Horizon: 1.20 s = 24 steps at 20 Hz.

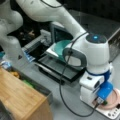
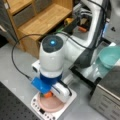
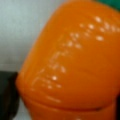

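Orange toy carrot [image 3: 72, 62] fills view, at jaws, over pink plate [image 2: 51, 104]

arm [image 1: 95, 57]: white rounded shells | dark grey joint caps | blue lit dot | blue wrist block | black cable [image 1: 62, 92]

A teal bowl [image 1: 62, 47] sits in a black tray [image 1: 60, 67] on the grey bench [image 1: 65, 100]; in a front view the bowl [image 2: 110, 56] lies toward the right edge. A wooden shelf unit [image 2: 37, 20] stands well apart from the bowl, at that view's top left. A black cable [image 1: 61, 92] trails over the bench near the tray.
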Tool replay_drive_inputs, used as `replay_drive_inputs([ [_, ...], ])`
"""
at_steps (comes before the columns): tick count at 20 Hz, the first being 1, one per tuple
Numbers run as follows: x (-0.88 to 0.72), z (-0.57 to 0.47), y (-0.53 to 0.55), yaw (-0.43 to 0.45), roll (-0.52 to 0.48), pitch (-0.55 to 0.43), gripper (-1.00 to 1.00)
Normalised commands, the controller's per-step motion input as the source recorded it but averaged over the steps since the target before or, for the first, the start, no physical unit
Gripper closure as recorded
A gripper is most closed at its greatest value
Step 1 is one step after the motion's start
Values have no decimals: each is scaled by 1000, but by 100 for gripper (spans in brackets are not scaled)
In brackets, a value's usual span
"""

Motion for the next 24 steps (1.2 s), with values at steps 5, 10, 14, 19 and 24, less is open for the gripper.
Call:
replay_drive_inputs([
  [5, -167, -105, -48, 80, -91, -149, 100],
  [10, -190, -103, -62, 81, -84, -150, 100],
  [14, -230, -26, -66, 80, -76, -123, 100],
  [19, -272, 43, -69, 83, -67, -77, 100],
  [24, -267, 108, -53, 82, -40, 20, 100],
])
